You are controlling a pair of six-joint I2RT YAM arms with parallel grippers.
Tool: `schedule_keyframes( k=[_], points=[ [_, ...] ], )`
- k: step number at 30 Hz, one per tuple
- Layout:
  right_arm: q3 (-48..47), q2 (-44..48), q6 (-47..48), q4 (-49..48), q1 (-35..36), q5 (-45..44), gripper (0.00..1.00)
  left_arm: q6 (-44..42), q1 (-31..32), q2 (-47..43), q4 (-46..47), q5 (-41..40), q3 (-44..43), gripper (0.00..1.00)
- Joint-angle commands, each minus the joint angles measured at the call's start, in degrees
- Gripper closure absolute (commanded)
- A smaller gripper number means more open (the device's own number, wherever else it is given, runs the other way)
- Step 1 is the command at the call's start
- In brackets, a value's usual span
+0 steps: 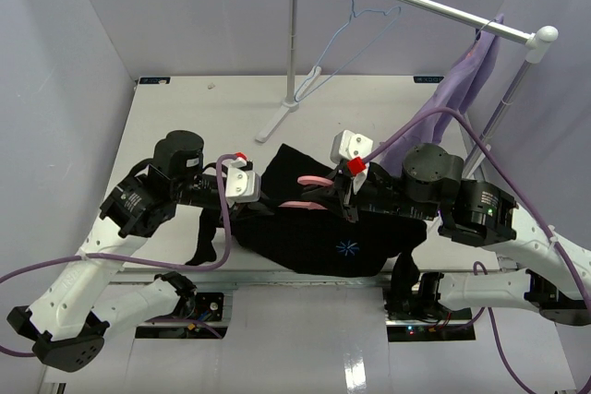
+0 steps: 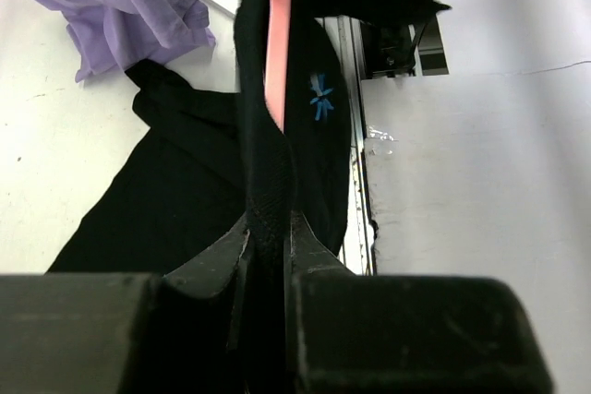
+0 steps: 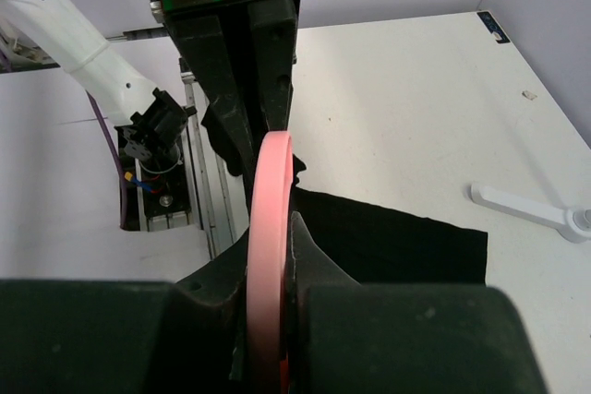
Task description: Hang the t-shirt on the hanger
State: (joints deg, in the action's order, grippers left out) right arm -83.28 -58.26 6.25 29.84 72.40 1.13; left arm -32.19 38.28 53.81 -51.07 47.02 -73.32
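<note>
**At centre frame: black t-shirt (image 1: 314, 237) and pink hanger (image 1: 298, 203) gripped at the near edge of a white tabletop (image 1: 185, 117)**

From overhead, the two robot arms reach in from the lower corners and meet in the middle of the frame. The t-shirt is bunched between them, and its lower part drapes toward the bottom of the frame. A small blue star mark (image 1: 348, 248) faces up. The hanger shows only as two short pink pieces amid the black cloth, just above the middle of the shirt.

The left pincer (image 1: 266, 197), coming from centre left, is clamped on the t-shirt. In its wrist view the two fingers press together on an upright ridge of black cloth. A pink strip of the hanger comes down from the top edge into that fold, just left of the blue mark.

The right pincer (image 1: 346, 205), coming from centre right, is clamped on the hanger. In its wrist view the fingers are closed on a curved pink edge seen edge-on. The other pincer is straight beyond it, and flat black cloth lies at middle right.

At upper right in the overhead view, a metal rail (image 1: 416, 2) carries a thin light-blue wire hanger (image 1: 355, 16) and a lavender garment (image 1: 466, 80). The rail's white stand foot (image 1: 282, 122) rests on the tabletop above the shirt.
</note>
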Motion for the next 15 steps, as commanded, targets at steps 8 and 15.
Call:
schedule_keyframes(
  k=[8, 15],
  points=[
    [0.69, 0.88, -0.71, -5.76, 0.37, 2.02, 0.81, -3.76, -0.31, 0.42, -0.78, 0.28, 0.65, 1.0],
    [5.54, 5.04, -0.02, -0.83, 0.37, -0.83, 0.37, -3.92, -0.31, -0.45, -0.42, 0.71, 1.7, 1.0]
  ],
)
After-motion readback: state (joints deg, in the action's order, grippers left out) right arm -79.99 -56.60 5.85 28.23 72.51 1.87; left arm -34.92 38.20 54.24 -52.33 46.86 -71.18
